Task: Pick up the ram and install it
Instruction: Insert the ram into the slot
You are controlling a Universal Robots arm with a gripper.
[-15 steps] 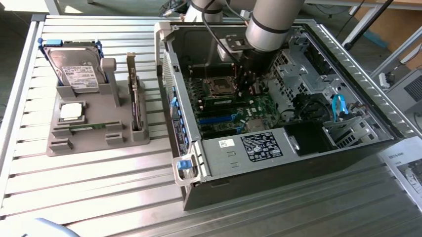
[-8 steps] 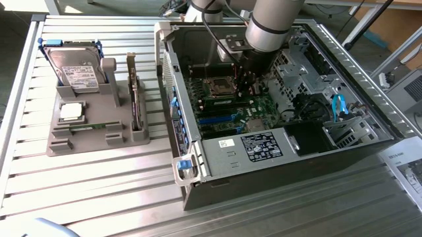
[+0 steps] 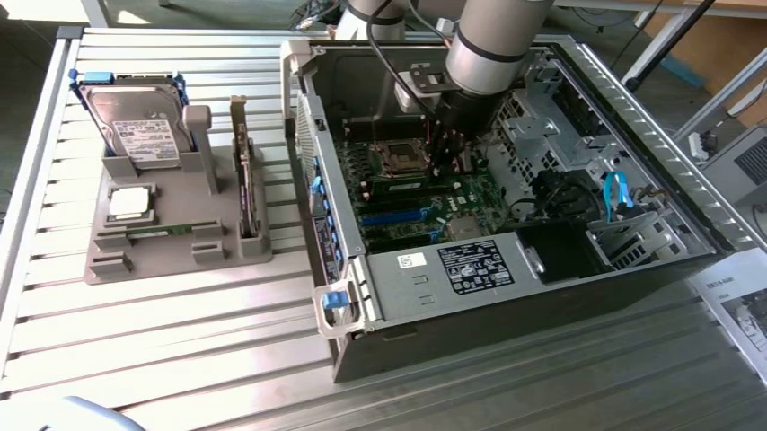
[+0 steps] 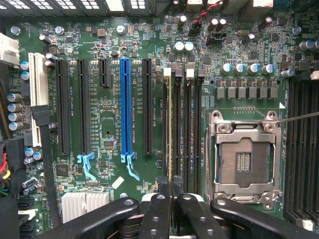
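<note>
The arm [image 3: 491, 45] is reaching down into the open computer case [image 3: 504, 332], which is lying on its side on the slatted table [image 3: 180, 359]. The case walls are closing in around the working spot on every side, and the power supply [image 3: 473, 265] is sitting just beside the board at the near wall.

In the wrist view the gripper [image 4: 170, 188] is pressing its fingers [image 4: 155, 214] together on the ram [image 4: 170, 124], pinching one end of the thin stick. The ram is showing edge-on as a narrow pale line running along the bank of memory slots [image 4: 188, 129], between a long black expansion slot [image 4: 147, 107] and the processor socket [image 4: 244, 159]. The neighbouring slots are leaving little room to either side of it.

The stick is covering its own lower edge, so I cannot tell whether it is touching a slot or hanging above one. The gripper's black linkage is running off the picture's edge. In the exterior view the arm's bulk is hiding much of the board beneath it.

A blue slot [image 4: 126, 109], a white slot [image 4: 36, 84] and a finned heat sink [image 4: 84, 204] are lying further along the board. A blue cable [image 3: 617, 193] is looping in the drive bay. Well apart, at the exterior view's left, a gray holder [image 3: 180, 256] is carrying a hard drive [image 3: 138, 121], an upright expansion card [image 3: 243, 180] and a square chip [image 3: 129, 202]
</note>
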